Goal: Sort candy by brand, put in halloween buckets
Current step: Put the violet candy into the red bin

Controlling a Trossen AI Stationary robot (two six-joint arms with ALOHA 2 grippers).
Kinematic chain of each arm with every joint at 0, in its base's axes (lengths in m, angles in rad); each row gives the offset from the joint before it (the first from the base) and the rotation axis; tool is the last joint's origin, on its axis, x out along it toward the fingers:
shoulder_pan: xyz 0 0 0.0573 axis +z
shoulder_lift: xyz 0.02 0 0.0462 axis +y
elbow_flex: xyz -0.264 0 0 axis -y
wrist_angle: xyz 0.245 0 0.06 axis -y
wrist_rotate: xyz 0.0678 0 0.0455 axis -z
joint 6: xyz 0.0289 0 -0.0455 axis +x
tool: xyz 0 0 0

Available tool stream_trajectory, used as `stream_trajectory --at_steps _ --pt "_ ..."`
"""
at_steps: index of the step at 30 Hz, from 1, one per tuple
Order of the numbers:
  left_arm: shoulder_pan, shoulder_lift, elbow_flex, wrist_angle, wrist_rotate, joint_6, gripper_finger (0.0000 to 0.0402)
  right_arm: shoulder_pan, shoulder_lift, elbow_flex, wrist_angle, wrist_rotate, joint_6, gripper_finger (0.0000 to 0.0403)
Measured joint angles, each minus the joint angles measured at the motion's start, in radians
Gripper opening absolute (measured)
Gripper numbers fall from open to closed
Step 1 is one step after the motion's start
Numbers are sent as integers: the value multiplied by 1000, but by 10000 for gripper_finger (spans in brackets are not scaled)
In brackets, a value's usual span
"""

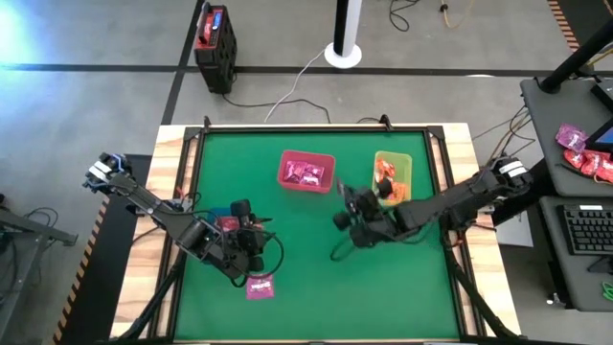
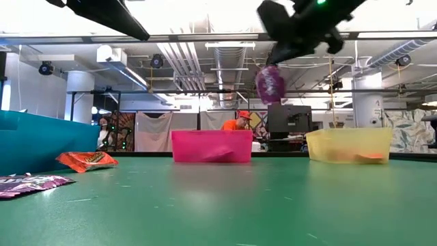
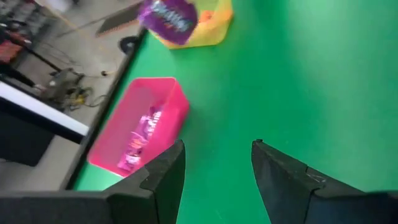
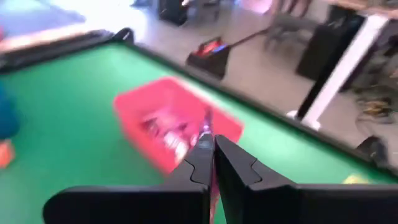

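My right gripper [image 2: 274,63] hangs high over the table's middle, between the pink-red bin [image 1: 306,171] and the lime green bin [image 1: 392,173], shut on a magenta candy packet [image 2: 270,83]. The pink-red bin has magenta packets in it, and the lime bin has orange ones. My left gripper [image 3: 214,168] is open and empty, raised above the table's left half and pointing toward the pink-red bin [image 3: 140,127]. The blue bin [image 2: 37,140] stands at the low view's left, with an orange packet [image 2: 86,160] and a magenta packet [image 2: 31,183] lying flat beside it. My right gripper pinches the magenta packet by its top edge [image 4: 208,132] between the two shut fingers, coming at it from the side. The packet is lifted clear of the table and hangs below the fingertips [image 2: 270,83].
Another magenta packet [image 1: 260,286] lies flat on the green mat near its near edge, below the left arm. A black-and-red box [image 1: 215,43] stands on the floor beyond the table. More candy [image 1: 584,158] sits on a desk to the right, and a person [image 2: 239,121] shows in the room behind.
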Motion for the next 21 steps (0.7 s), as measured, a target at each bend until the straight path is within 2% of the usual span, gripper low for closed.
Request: stream_trajectory --at_steps 2,4,9,14,21 --pt "0 0 0 0 -11 1 168 -49 0 0 89 -1 -77 9" --pt "0 0 0 0 -13 1 168 -100 0 0 190 -47 -160 9" --pt "0 0 0 0 -13 -2 168 -243 7 1 391 -316 -380 9" --pt "0 0 0 -2 -13 3 168 -385 70 0 482 -493 -472 9" --pt "0 0 0 -5 -13 1 168 -500 191 0 577 -612 -497 9"
